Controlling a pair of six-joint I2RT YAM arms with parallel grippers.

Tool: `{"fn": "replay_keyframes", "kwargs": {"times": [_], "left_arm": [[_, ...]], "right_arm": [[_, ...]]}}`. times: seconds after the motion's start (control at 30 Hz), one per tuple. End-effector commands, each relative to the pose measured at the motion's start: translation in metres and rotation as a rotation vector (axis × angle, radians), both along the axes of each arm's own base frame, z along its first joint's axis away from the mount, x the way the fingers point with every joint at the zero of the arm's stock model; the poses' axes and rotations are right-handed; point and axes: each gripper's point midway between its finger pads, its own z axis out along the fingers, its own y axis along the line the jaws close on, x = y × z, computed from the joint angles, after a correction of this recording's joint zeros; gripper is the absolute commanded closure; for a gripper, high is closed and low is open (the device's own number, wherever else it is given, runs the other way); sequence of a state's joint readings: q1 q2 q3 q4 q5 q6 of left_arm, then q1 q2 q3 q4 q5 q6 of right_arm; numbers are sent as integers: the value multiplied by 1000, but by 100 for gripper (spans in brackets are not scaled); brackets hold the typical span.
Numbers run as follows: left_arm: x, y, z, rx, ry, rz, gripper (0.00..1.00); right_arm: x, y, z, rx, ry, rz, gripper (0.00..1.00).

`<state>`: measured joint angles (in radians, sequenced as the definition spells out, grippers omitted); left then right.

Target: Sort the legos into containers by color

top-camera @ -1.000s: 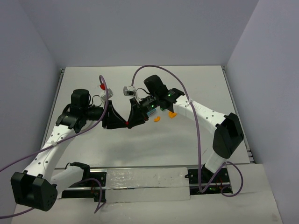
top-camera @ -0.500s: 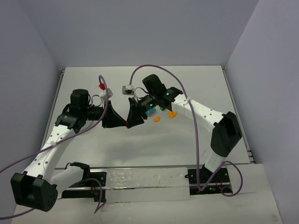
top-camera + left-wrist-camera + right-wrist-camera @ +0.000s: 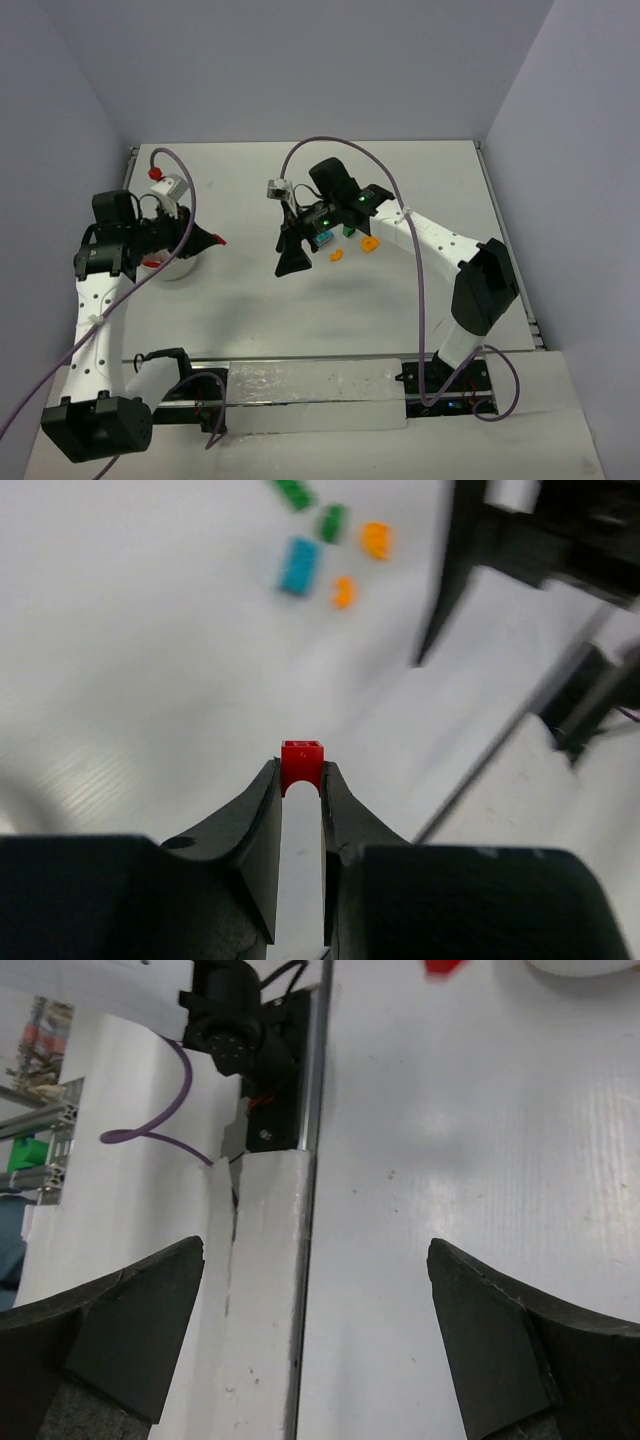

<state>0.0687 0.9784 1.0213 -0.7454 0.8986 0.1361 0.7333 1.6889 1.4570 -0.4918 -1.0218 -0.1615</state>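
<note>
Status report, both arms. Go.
Left tool shut on red lego. Right tool open, empty. Cyan lego and orange lego loose, unsorted. Nothing seen in the way.

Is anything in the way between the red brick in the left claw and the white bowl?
Nothing visible does. The left claw pinches the red brick, and the white bowl sits close beside it, partly hidden in the top view.

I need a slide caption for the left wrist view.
Left end effector grips a red lego; cyan lego, green legos and orange legos lie beyond.
</note>
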Motion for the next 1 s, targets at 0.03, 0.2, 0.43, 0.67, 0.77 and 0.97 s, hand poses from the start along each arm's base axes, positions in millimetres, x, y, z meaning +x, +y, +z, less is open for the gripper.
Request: {"fn": "replay_keyframes", "kwargs": {"times": [0.03,0.2,0.43,0.67,0.77,0.97], "left_arm": [[20,97,-26,305,19,425,100],[26,155,-26,417,-37,695,100],[34,185,-47,542,0,749,100],[47,191,-63,558,0,691,99],[50,187,-69,547,4,662,97],[50,187,-82,548,38,639,93]], "right_arm": [[18,-18,1,-21,-73,-73,0],[30,-28,-11,-63,-117,-120,0],[34,-38,-21,-99,-147,-134,0],[36,-43,-28,-117,-162,-140,0],[37,-44,-29,-121,-165,-141,0],[39,-47,-34,-133,-156,-142,0]]}}
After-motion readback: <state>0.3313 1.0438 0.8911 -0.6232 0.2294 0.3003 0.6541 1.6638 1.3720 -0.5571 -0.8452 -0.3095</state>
